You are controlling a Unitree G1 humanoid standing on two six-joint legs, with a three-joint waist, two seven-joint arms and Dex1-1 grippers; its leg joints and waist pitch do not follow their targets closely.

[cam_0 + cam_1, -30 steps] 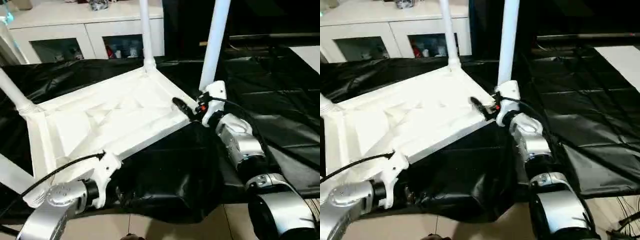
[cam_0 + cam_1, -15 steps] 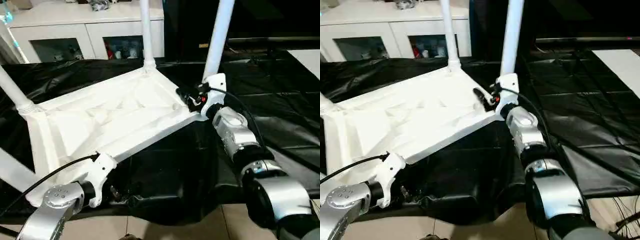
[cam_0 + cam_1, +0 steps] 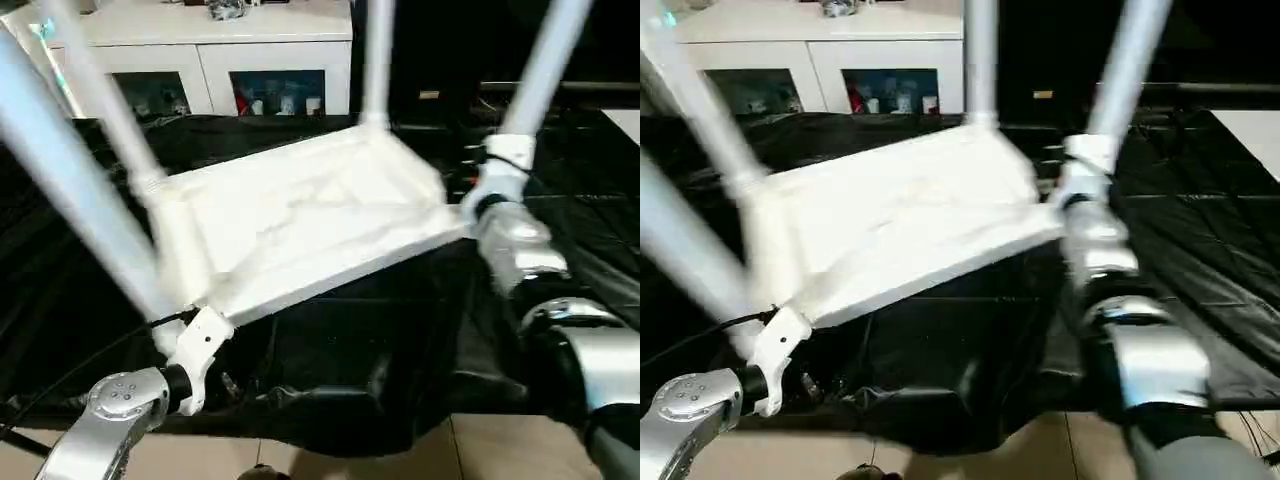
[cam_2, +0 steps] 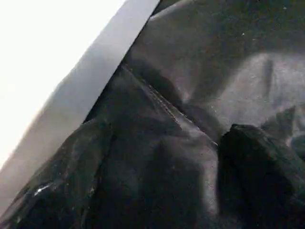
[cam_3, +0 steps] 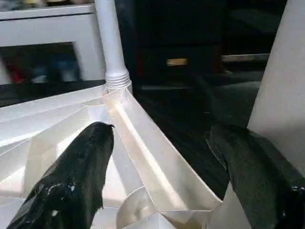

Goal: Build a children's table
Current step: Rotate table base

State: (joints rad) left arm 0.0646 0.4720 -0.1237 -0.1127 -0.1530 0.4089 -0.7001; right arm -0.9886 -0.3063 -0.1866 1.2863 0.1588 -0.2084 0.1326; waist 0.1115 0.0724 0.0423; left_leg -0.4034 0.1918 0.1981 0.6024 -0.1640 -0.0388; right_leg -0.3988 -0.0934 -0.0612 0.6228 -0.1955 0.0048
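The left gripper [image 3: 200,340] waits open below the upturned tabletop [image 3: 300,215] on black sheeting [image 3: 590,215]; all four legs [image 3: 378,60] appear socketed, leaving mostly righting. The right gripper [image 5: 162,171], open, straddles the right-hand corner.

A low worktop draped in wrinkled black plastic sheeting [image 3: 560,170] fills most of the scene. The upturned white tabletop [image 3: 300,215] sits on it, tilted, its underside facing up and 4 white legs [image 3: 375,60] rising from its corners. The sheeting hangs over the near edge of the worktop toward a light tiled floor [image 3: 480,450].
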